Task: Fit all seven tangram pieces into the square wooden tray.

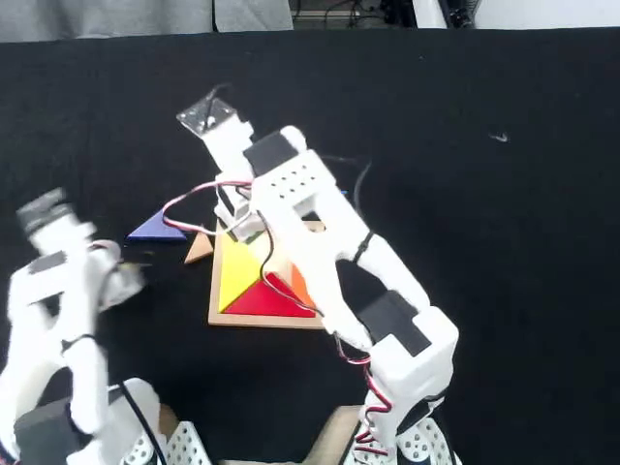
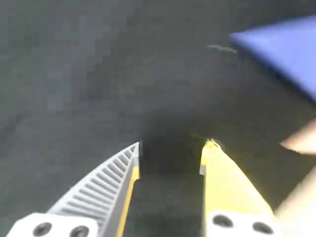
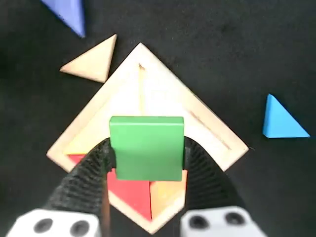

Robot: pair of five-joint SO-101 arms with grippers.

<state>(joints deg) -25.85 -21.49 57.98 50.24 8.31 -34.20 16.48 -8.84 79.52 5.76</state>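
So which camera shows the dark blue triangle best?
The high view: there the dark blue triangle lies whole on the black table, left of the tray. The left wrist view shows a part of it, cut by the picture's edge. The right wrist view shows one corner, also cut.

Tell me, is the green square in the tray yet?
Out: the green square sits clamped in the right claw, over a bare part of the wooden tray.
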